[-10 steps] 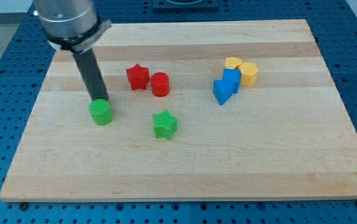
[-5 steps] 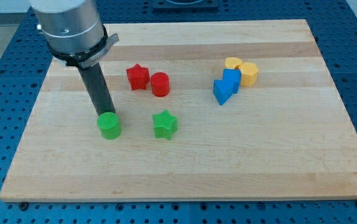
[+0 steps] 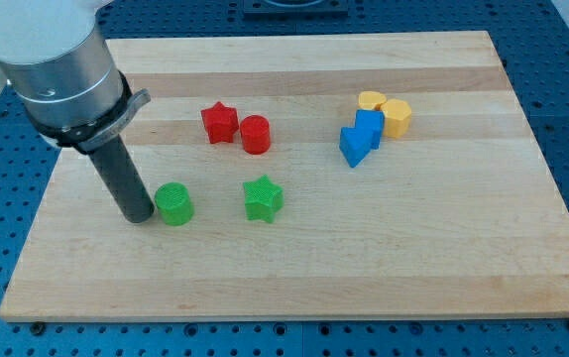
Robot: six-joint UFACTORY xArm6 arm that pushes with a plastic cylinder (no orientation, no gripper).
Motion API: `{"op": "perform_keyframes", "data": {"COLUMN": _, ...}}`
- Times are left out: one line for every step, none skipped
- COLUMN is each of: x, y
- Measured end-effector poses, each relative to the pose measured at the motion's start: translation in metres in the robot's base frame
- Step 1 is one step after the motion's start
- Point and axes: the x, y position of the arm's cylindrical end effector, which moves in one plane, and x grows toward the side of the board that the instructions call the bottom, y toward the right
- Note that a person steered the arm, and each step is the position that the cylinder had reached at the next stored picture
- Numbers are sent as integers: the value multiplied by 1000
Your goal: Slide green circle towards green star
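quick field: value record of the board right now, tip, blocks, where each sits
tip: my tip sits at the green circle's view-left side, close or touching
green circle: left of the green star, a gap between them
green star: near the board's middle
red pair: red star and red cylinder, side by side above the green star
blue blocks: at the view's right
yellow blocks: just above the blue ones

Eight blocks sit on the bench (image 3: pixel 443 258): two green, a circle (image 3: pixel 174 203) and a star (image 3: pixel 263 197); two red, a star (image 3: pixel 219 122) and a cylinder (image 3: pixel 255 134); two blue blocks (image 3: pixel 362 137); two yellow blocks (image 3: pixel 385 111).
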Motion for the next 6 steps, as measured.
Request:
{"op": "perform_keyframes", "data": {"x": -1, "y": 16}}
{"op": "perform_keyframes", "data": {"x": -1, "y": 37}}
{"op": "perform_keyframes", "data": {"x": -1, "y": 56}}
{"op": "perform_keyframes", "data": {"x": -1, "y": 70}}
{"op": "perform_keyframes", "data": {"x": -3, "y": 78}}
{"op": "perform_keyframes", "data": {"x": -27, "y": 62}}
